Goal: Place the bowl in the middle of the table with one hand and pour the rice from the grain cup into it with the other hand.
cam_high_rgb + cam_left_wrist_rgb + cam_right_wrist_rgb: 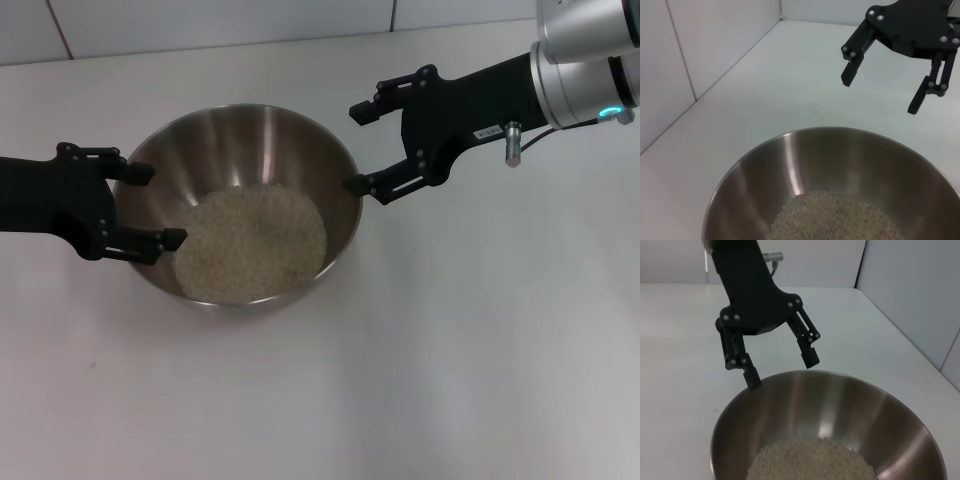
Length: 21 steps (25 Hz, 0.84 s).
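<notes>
At the bowl's left rim, the left pincer [781, 366] gapes.

Work surface: the table [420, 360], a plain matte white top, carries a single item. The bowl [255, 135], a large round stainless-steel vessel, stands upright directly on the surface, roughly central and slightly toward the robot's left in the head view. Its base rests flat on the tabletop; a soft shadow falls on the white surface along its near side. The tabletop meets pale walls at its far edge in the head view and along one side in each wrist view. No second object touches the surface
</notes>
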{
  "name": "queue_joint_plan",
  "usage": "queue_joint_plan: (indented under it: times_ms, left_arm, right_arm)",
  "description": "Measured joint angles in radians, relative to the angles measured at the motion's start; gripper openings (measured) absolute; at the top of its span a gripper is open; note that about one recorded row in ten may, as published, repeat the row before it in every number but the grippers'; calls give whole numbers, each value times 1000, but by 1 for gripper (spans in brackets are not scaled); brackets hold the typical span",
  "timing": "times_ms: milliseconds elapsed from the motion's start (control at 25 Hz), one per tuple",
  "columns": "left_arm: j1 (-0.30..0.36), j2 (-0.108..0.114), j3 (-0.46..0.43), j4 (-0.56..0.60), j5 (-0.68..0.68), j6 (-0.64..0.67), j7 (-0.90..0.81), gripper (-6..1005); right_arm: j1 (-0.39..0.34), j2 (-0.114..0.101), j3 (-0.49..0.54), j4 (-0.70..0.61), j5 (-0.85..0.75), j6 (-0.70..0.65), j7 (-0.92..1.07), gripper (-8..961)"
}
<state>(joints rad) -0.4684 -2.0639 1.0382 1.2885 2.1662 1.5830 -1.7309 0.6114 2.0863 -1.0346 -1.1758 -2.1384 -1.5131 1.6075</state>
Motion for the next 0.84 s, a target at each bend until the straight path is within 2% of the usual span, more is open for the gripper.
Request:
queue_joint_plan:
  times_ms: [840]
  left_arm:
    - [1, -2, 0, 0, 1, 0, -1, 864]
  right_arm:
    - [-15, 3, -5, 20, 20, 34, -2, 834]
